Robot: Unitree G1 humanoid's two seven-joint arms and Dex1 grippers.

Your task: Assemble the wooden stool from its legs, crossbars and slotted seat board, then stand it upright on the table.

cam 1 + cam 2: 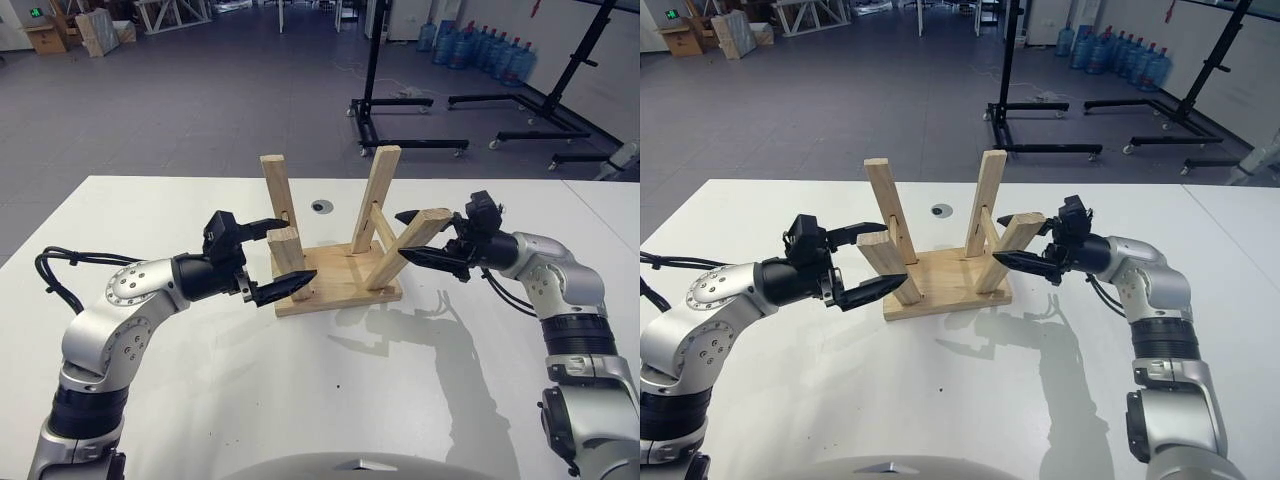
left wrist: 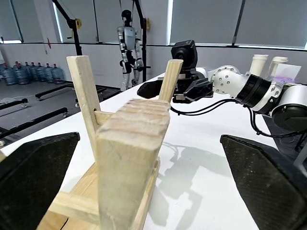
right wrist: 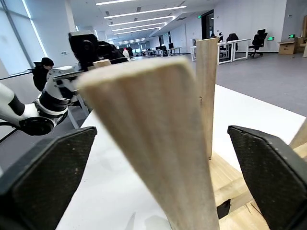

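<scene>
Stool (image 1: 340,287) inverted on table (image 1: 300,380), four legs (image 1: 275,185) up. Left gripper (image 1: 298,250) and right gripper (image 1: 402,235) each straddle one leg, fingers apart.

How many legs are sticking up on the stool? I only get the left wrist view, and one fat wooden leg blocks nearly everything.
Observer: Four legs point up from the seat board, which lies flat on the table, so it's all upside down.
Operator: What's the other arm doing?
Observer: The right end effector is open, with a finger on each side of the near right leg, which leans out to the robot's right.
Operator: Is anything behind it all?
Observer: A small round hole in the table, farther from the robot than the seat board.
</scene>
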